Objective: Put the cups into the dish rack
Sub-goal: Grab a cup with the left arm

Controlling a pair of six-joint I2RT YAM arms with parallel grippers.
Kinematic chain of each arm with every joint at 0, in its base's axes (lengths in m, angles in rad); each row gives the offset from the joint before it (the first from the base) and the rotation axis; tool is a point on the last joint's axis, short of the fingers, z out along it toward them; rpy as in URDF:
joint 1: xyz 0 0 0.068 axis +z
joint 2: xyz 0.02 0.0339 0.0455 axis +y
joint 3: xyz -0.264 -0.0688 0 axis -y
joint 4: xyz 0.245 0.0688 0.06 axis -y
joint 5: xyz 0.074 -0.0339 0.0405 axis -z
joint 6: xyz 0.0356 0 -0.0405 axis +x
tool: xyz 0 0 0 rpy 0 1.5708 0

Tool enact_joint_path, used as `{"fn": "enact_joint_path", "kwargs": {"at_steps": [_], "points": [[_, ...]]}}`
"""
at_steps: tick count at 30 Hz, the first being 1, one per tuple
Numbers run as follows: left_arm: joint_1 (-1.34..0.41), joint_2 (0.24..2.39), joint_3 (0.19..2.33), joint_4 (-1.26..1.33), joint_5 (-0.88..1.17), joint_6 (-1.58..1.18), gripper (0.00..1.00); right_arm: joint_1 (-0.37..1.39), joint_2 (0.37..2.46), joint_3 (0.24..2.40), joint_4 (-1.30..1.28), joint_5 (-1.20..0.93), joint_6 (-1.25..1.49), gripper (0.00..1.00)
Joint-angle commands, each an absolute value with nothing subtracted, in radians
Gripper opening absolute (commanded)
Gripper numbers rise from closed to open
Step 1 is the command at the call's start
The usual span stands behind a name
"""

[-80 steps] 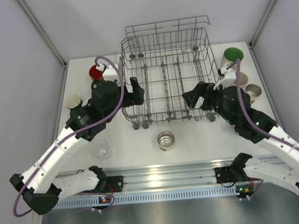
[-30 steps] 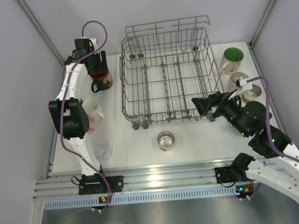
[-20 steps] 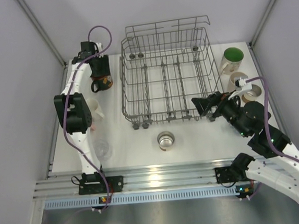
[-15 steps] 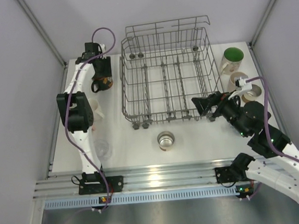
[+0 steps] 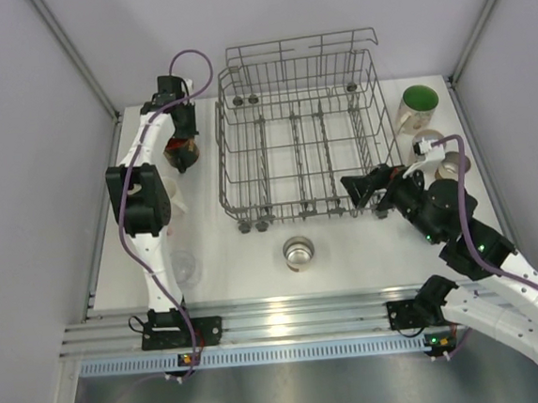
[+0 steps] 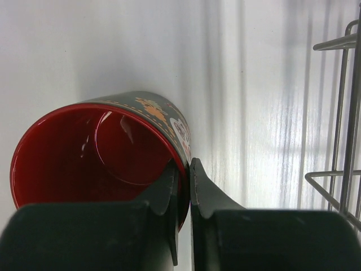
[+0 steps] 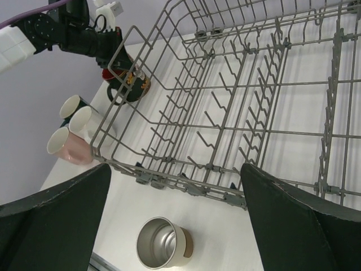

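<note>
Pinching the mug (image 6: 84, 152) by its rim, the left gripper (image 6: 183, 169) is clamped tight: one black finger sits inside the glossy red interior, the other on the dark, patterned outer wall. The mug is at the far left of the white table (image 5: 348, 246), just beside the rack (image 5: 296, 161) and outside it. The rack is grey wire with upright tines. The right gripper (image 5: 360, 189) is spread wide and empty at the rack's near right corner. A round steel cup (image 7: 163, 243) stands upright in front of the rack.

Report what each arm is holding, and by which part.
Left jaws pinch the red-lined mug by its rim, one inside, one outside. Right jaws stand open, holding nothing.
</note>
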State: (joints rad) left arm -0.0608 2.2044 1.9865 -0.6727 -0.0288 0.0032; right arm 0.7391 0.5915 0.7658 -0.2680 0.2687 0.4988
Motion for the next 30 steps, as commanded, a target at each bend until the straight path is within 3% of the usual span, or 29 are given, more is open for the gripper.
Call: {"fn": "enact_joint_path", "kwargs": {"at_steps": [1,16,30], "points": [[-0.061,2.220,2.016,-0.670,-0.067,0.014,0.00,0.749,0.604,0.778,-0.216,0.281,0.486,0.99],[-0.060,2.125,2.174,-0.670,-0.167,-0.089,0.00,0.749,0.634,0.808,-0.183,0.140,0.390,0.99],[-0.060,1.858,2.217,-0.624,-0.066,-0.205,0.00,0.749,0.727,0.885,-0.172,0.015,0.411,0.99]]}}
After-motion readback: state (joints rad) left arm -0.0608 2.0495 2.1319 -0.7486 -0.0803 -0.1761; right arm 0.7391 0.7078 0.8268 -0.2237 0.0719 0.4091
